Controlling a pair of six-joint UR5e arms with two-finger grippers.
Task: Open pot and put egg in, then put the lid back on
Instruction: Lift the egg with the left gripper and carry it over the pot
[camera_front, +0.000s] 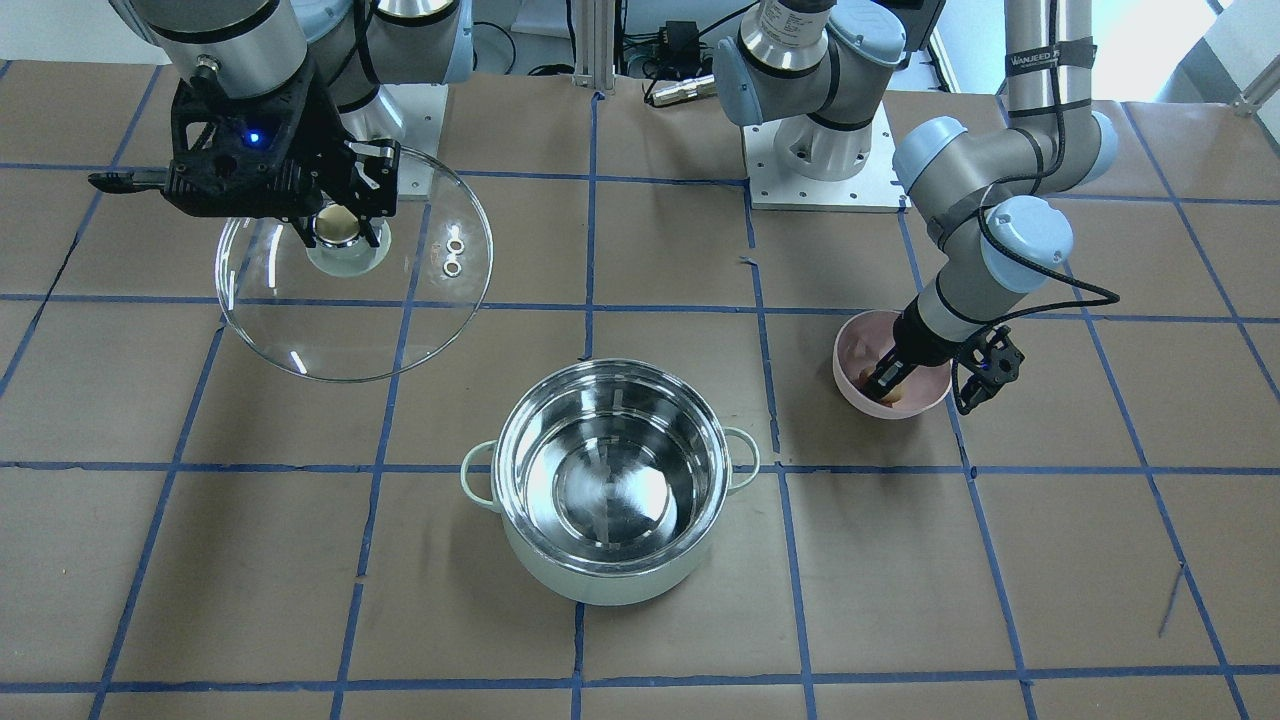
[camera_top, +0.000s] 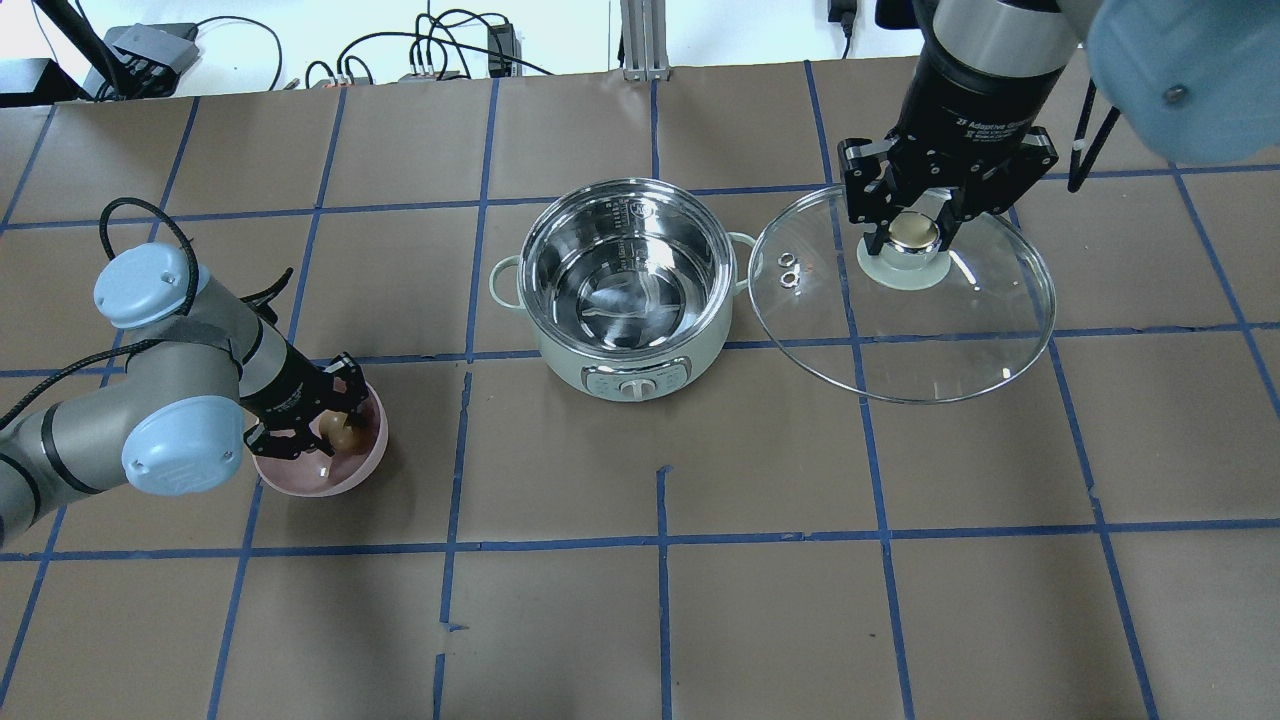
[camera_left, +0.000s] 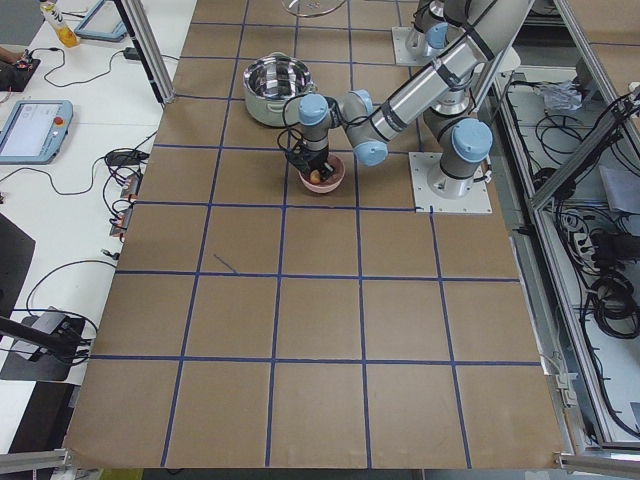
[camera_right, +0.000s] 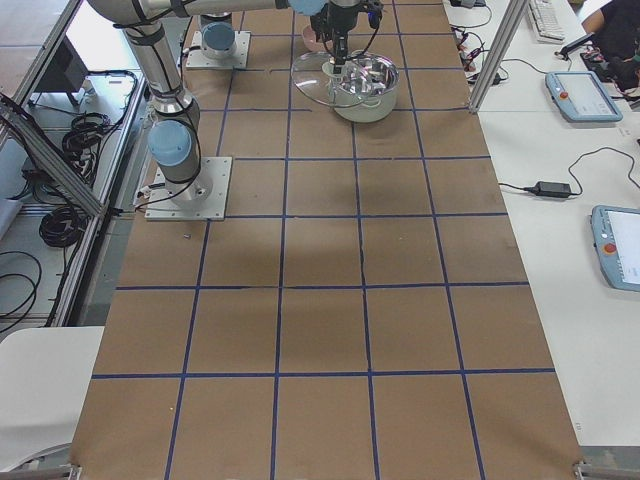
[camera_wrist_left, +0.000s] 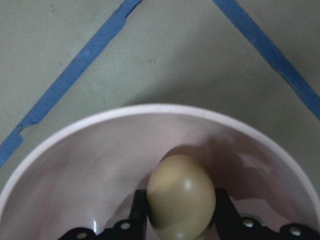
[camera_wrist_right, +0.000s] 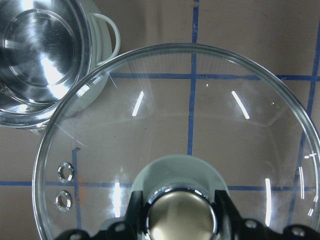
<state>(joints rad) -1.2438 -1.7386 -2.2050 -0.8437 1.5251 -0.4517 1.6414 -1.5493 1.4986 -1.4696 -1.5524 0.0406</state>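
The mint-green pot (camera_top: 628, 290) stands open at the table's middle, its steel inside bare; it also shows in the front view (camera_front: 610, 485). My right gripper (camera_top: 915, 232) is shut on the knob of the glass lid (camera_top: 905, 315) and holds it above the table beside the pot; the right wrist view shows the lid (camera_wrist_right: 190, 125) and the gripper (camera_wrist_right: 181, 215). My left gripper (camera_wrist_left: 181, 207) is shut on the tan egg (camera_wrist_left: 181, 196) inside the pink bowl (camera_wrist_left: 90, 165). The overhead view shows the egg (camera_top: 343, 430) in the bowl (camera_top: 365, 462).
Brown paper with blue tape lines covers the table (camera_top: 660, 600). The arm bases (camera_front: 820, 160) stand at the robot's side. Cables and boxes (camera_top: 420, 55) lie past the far edge.
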